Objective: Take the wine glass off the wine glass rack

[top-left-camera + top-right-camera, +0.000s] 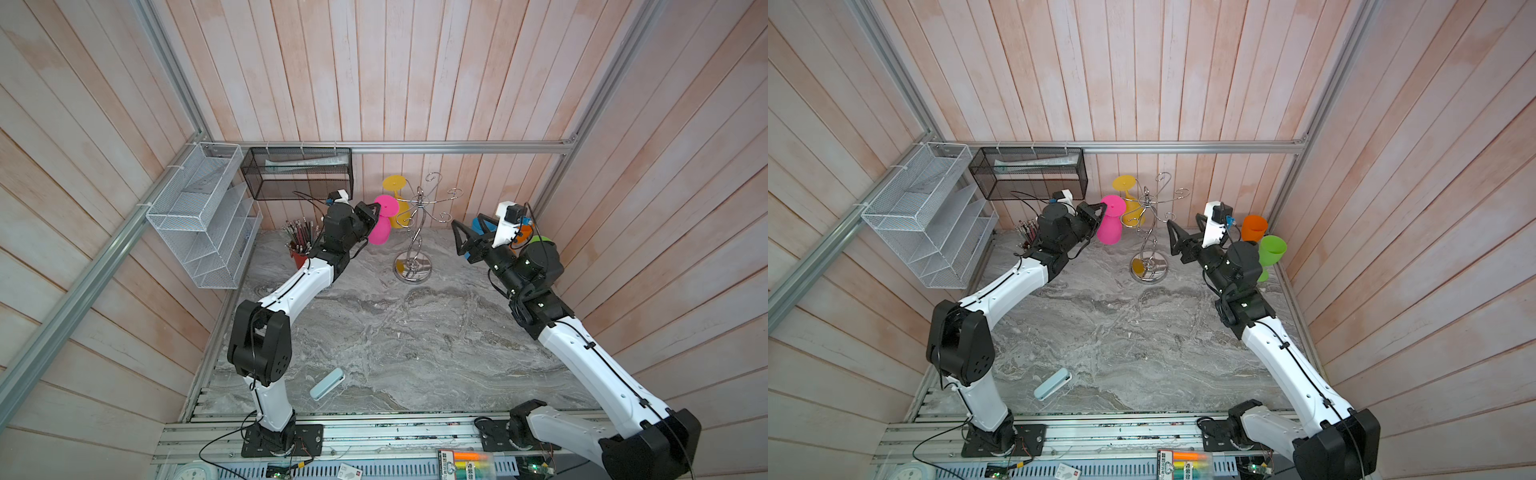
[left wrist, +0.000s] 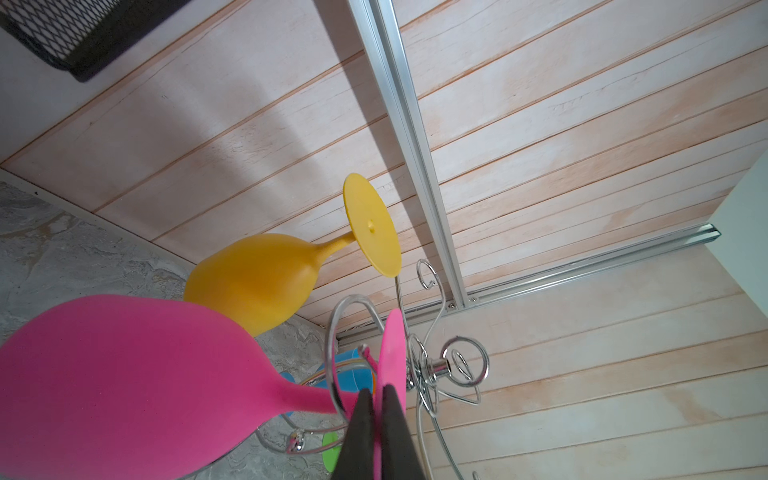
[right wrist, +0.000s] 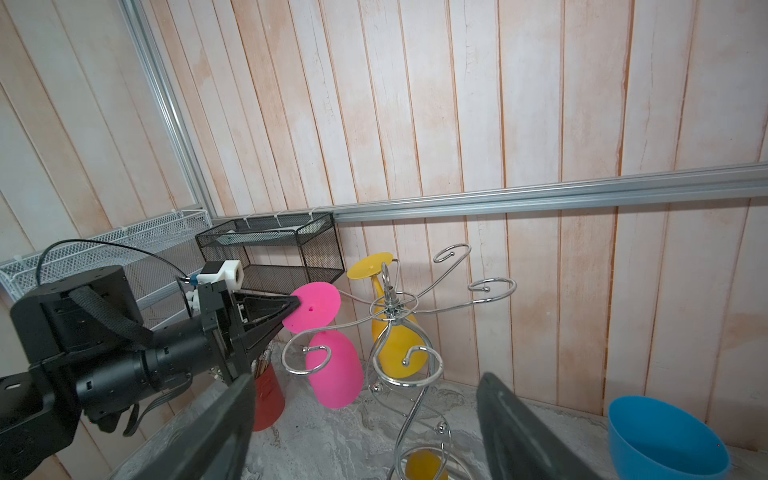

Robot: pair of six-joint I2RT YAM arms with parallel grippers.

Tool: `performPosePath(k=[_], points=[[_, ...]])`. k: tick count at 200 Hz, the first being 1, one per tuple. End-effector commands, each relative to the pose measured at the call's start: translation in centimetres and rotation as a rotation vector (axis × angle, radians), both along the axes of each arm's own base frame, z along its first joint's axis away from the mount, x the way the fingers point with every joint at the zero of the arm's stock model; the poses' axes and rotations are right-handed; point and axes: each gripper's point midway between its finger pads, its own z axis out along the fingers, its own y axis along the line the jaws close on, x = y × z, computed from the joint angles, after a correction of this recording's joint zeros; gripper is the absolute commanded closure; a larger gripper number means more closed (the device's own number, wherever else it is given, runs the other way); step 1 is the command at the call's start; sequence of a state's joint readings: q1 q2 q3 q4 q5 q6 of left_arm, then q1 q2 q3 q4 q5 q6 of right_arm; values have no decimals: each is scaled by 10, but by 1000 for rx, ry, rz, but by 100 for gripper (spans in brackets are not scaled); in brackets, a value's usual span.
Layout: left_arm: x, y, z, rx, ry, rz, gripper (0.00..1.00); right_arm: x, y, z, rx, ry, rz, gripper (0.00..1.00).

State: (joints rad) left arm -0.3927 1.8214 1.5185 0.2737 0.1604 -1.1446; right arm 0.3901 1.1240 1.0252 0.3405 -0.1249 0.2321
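You have whitewashed plank walls (image 1: 415, 62) on three sides, an aluminium rail (image 1: 457, 146) across the back, and a grey marbled tabletop (image 1: 395, 332) below.

White arm shells (image 1: 309, 276), black joints (image 1: 259, 345) — thin black cables (image 1: 616, 374) clipped alongside.

Left pincer (image 1: 375, 210) clamped (jaws together); right pincer (image 1: 466, 220) wide agape.

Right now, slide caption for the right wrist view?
Left gripper pinches the foot of the pink wine glass hanging on the wine glass rack; right gripper open.
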Motion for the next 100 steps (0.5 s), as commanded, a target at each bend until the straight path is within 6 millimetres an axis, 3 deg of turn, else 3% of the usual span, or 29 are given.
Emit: performPosePath(k=[1,47,100], points=[[-9,6,37,-19,-83,1,94,0,-1,7,3,-16,-5,16],[-10,8,30,-41,-64,2,90,1,0,6,2,-14,-5,16],[-11,10,48,-47,-99,7,92,3,0,5,1,-10,-4,16]])
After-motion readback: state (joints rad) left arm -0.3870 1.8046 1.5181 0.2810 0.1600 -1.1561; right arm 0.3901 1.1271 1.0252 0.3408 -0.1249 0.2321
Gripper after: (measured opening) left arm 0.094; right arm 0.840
